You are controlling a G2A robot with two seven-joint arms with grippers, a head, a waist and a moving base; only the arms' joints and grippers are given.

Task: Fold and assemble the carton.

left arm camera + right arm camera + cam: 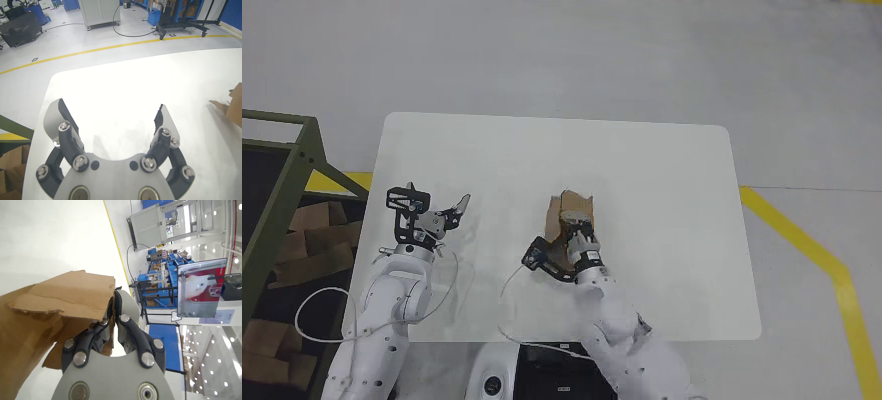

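Near table [662, 160] middle, right gripper [114, 302]: clamped on a wall edge of the carton [66, 298], cardboard pinched between both fingers.
carton: partly opened, standing on the table, flaps loose and ragged.
left gripper [111, 108]: jaws apart, empty, well apart from carton, over table's left part.
progress: looks early; body raised, flaps not folded or tucked, so most assembly is left.

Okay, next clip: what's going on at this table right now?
The right gripper is clamped on an edge of the brown cardboard carton, near the middle of the white rounded table. The carton is only partly formed, with its flaps loose. The left gripper hangs open over the table's left part, holding nothing and apart from the carton.
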